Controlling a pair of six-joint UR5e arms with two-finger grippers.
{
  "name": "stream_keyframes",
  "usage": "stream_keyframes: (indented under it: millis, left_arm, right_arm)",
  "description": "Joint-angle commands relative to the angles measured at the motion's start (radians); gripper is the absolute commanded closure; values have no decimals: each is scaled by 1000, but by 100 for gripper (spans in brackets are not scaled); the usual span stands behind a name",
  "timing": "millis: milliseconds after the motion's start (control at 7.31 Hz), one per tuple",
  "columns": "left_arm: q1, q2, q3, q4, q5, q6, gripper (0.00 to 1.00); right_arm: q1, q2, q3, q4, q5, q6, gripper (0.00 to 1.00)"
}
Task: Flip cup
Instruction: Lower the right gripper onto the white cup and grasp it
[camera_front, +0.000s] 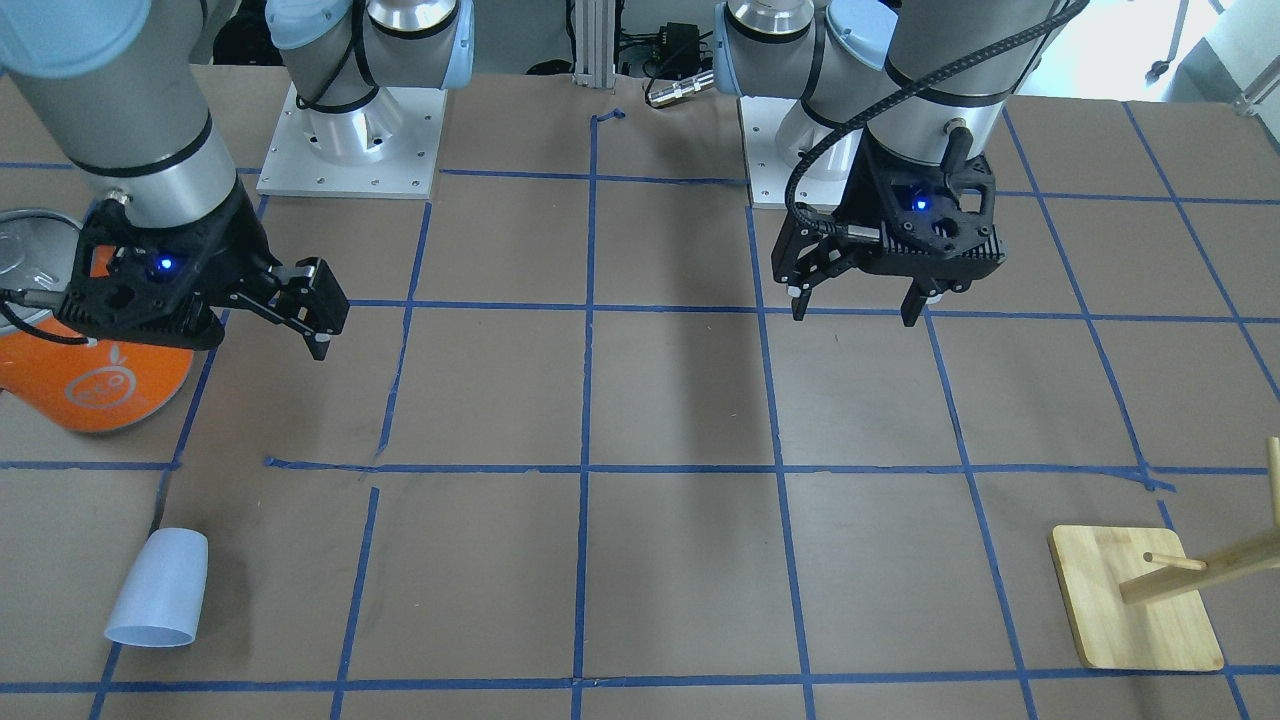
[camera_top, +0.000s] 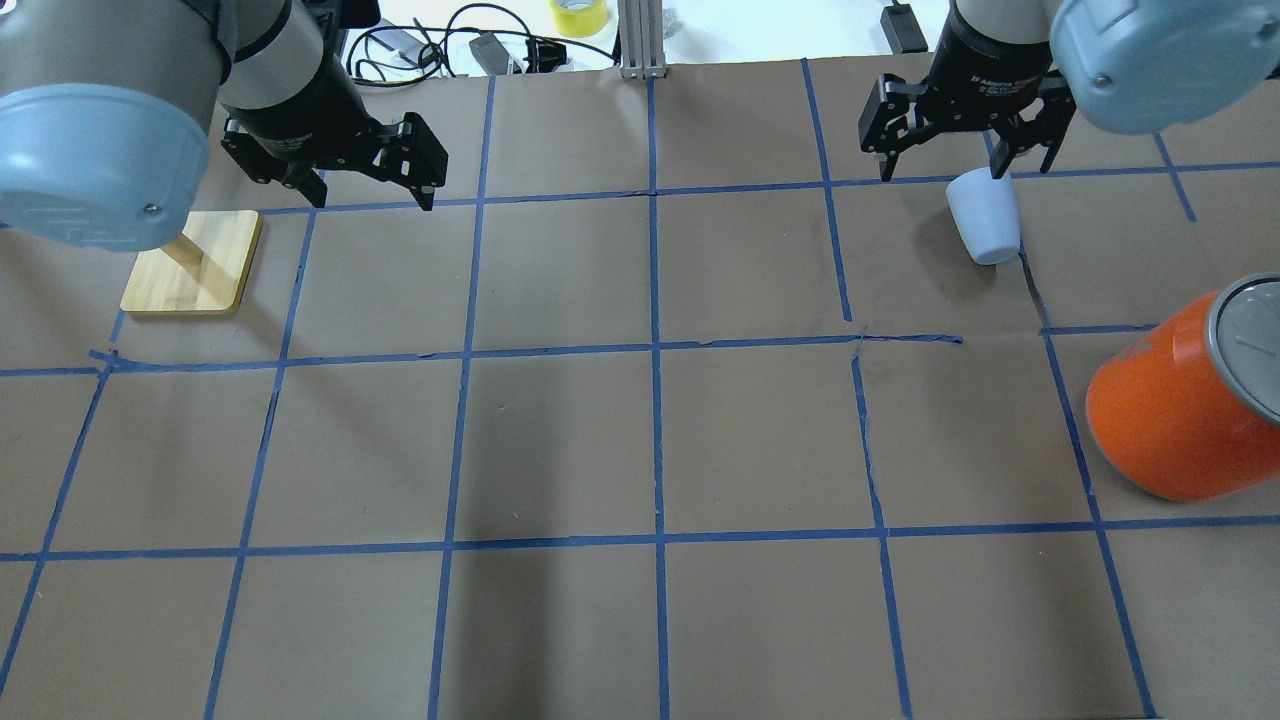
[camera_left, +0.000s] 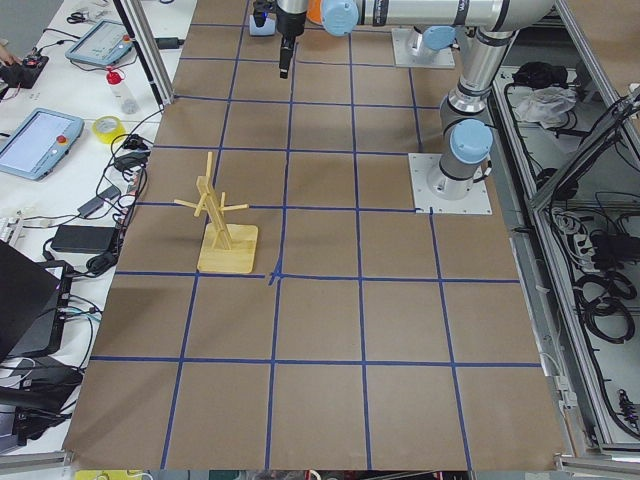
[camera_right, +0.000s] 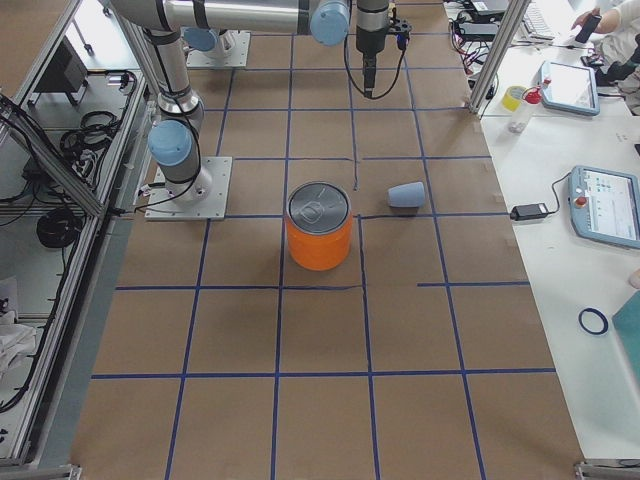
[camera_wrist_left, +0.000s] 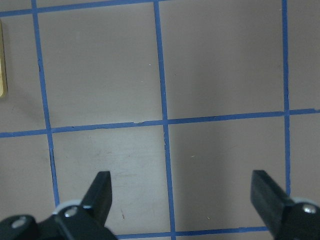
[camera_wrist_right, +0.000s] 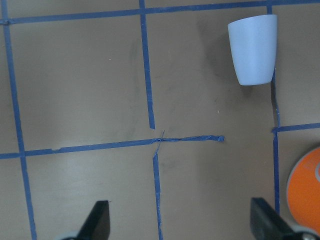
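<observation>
The pale lavender-blue cup (camera_front: 158, 588) lies on its side on the brown table, rim pointing away from the robot. It also shows in the overhead view (camera_top: 984, 215), the right-side view (camera_right: 406, 194) and the right wrist view (camera_wrist_right: 252, 47). My right gripper (camera_front: 310, 315) is open and empty, held above the table nearer the robot than the cup; it also shows overhead (camera_top: 940, 170). In the right wrist view the cup is at the upper right, clear of the fingers (camera_wrist_right: 97, 220). My left gripper (camera_front: 855, 312) is open and empty, far from the cup, over bare table (camera_wrist_left: 182, 200).
A large orange can with a silver top (camera_front: 100, 385) (camera_top: 1170, 420) stands just beside my right gripper, nearer the robot than the cup. A wooden peg stand on a square base (camera_front: 1130, 600) sits on the left arm's side (camera_top: 195, 265). Blue tape lines grid the table.
</observation>
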Motion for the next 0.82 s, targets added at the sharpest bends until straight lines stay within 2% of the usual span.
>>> stream_keyframes:
  millis: [0,274,684]
  left_arm:
    - [-1,-2,0,0,-1,0,0]
    - [-1,-2,0,0,-1,0,0]
    - [-1,-2,0,0,-1,0,0]
  right_arm:
    - [-87,79,2,-32,14,-5,0]
    - [-129,147,11,-175,2,-183,0]
    - [-175,267,21,-316,19,-207,0]
